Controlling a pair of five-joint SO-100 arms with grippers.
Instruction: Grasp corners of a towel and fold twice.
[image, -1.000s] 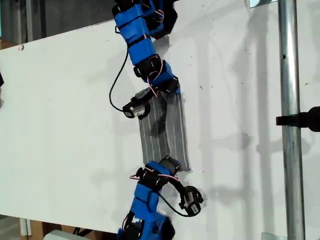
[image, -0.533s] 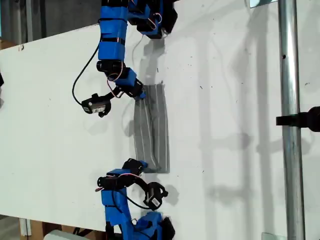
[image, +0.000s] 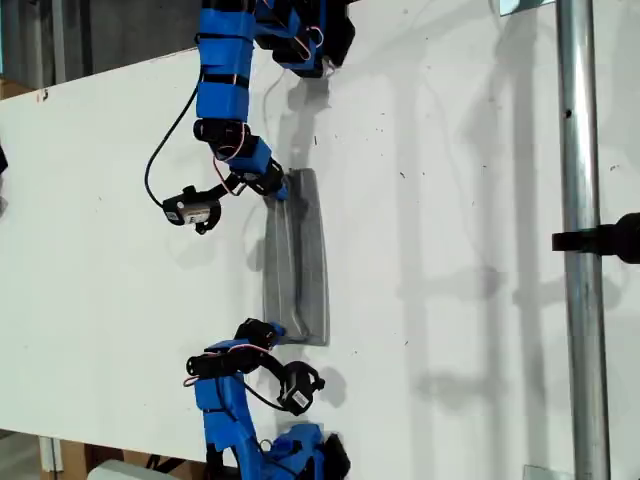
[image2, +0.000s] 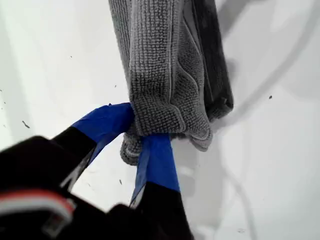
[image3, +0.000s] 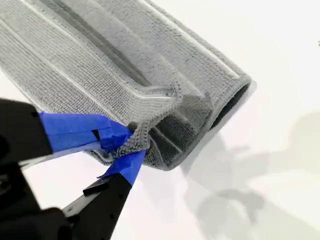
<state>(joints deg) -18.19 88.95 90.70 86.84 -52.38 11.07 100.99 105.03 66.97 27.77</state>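
My first end effector and second end effector each clamp towel corners; folded strip held taut along bench.

Grey striped cloth towel laid folded lengthwise on white flat table, centre of exterior view; one blue-taped gripper positioned at each short end.

Robotics lab or workshop bench, plain white desk, blue printed robot arms with exposed wiring, metal pole with black clamp
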